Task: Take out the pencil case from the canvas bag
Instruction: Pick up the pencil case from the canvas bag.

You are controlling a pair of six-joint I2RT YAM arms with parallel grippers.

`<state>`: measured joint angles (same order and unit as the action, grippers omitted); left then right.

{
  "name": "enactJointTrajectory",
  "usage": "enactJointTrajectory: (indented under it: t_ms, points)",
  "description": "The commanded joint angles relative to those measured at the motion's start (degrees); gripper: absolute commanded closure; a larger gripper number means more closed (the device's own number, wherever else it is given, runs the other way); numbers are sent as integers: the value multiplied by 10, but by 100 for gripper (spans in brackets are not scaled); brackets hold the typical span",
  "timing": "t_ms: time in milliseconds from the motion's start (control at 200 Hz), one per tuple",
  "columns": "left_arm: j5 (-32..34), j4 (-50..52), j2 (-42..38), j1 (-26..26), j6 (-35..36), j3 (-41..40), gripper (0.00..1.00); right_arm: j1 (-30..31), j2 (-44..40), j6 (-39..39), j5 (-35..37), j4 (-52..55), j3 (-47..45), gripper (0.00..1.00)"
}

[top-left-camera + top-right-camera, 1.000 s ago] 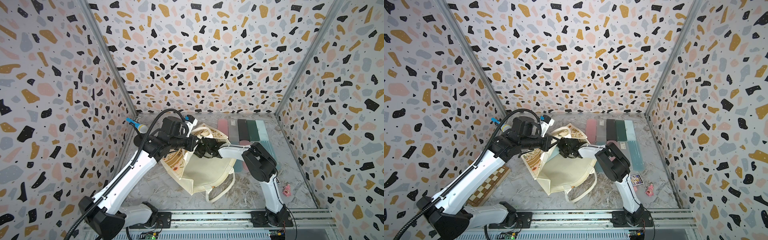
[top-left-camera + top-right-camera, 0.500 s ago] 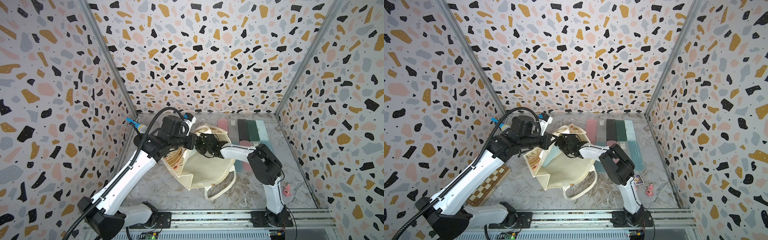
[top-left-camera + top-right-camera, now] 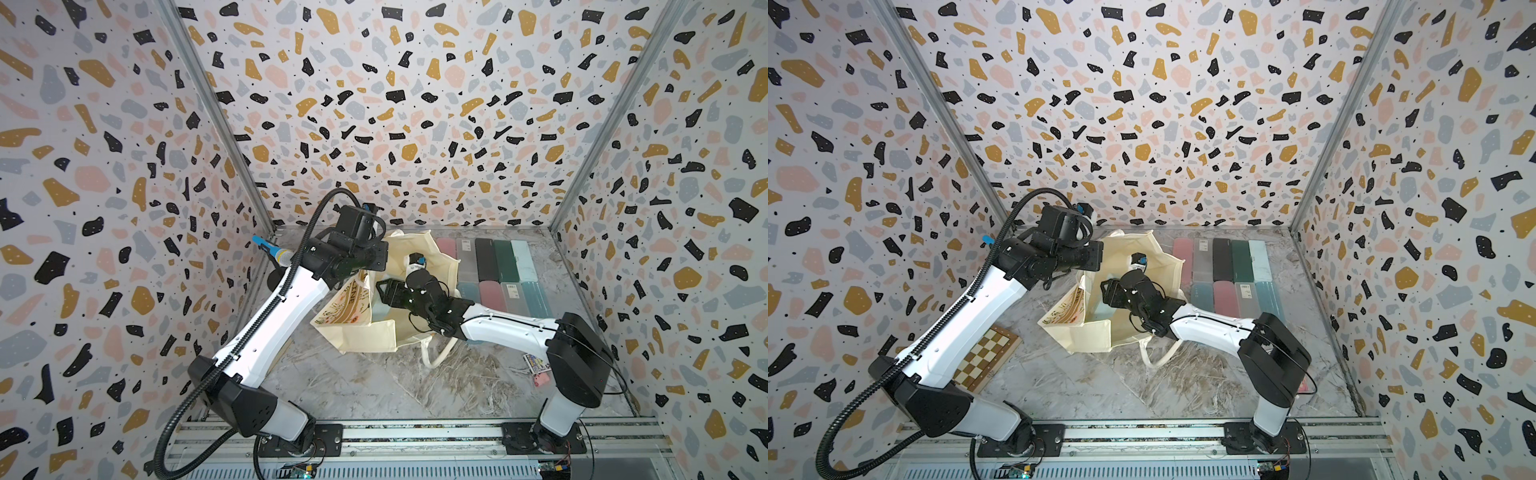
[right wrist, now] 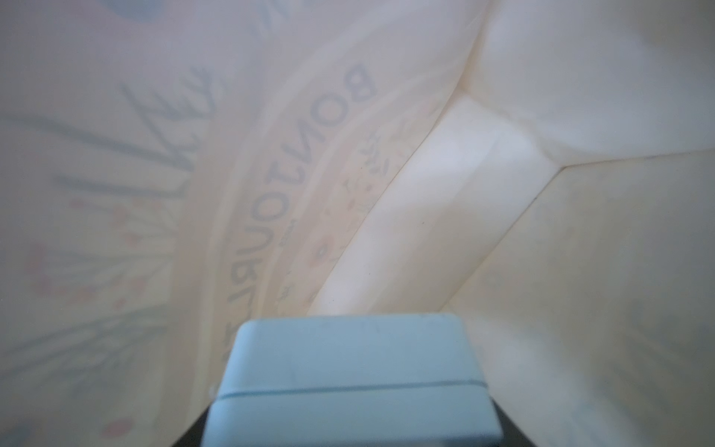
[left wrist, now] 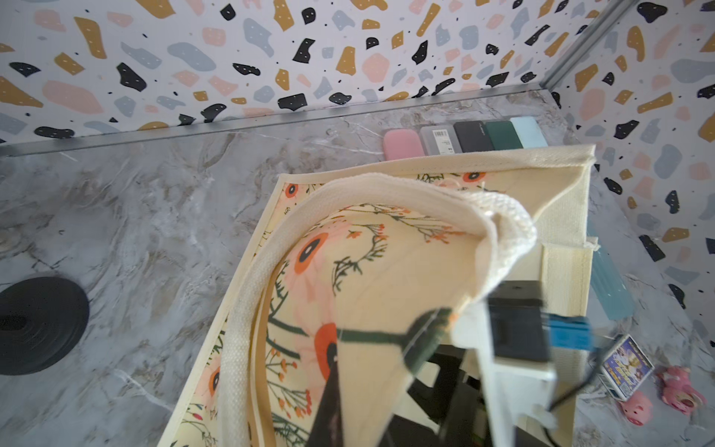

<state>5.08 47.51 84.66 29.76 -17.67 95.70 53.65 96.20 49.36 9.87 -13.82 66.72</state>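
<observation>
Since a second ago the right claw [image 3: 381,293] has been raised and drawn back toward the mouth of the canvas bag [image 3: 365,337], and the bag's far rim has been raised. At the left, a chessboard [image 3: 988,357] is seen lying on the surface [image 3: 374,386], partly hidden under the left arm. The left claw [image 3: 380,259] is pressed together on the bag's upper rim by a handle, so that the printed side is held lifted and the mouth is turned toward the right. The bag itself lies on its side near the middle of the surface. Inside it, the pale blue pencil case [image 4: 348,379] is seen between the jaws of the right claw, which are set partly apart against its two sides; the case is not yet out of the bag. To the right of the bag, two rows of flat cases [image 3: 496,266] are laid side by side. Near the right arm's elbow a small printed box [image 3: 535,363] and a pink toy [image 3: 541,379] are seen.
</observation>
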Motion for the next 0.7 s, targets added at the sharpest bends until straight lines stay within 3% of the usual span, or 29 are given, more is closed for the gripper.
enactJointTrajectory:
  t_ms: [0,471,696]
  points:
    - [36,-6,-6,-12,-4,20,100,1,-70,-54,64,-11,-6,48]
    - [49,-4,17,-67,-12,-2,100,-82,-228,-75,64,89,20,49]
    - [38,0,59,-111,-3,53,100,-132,-313,-107,105,163,26,48]
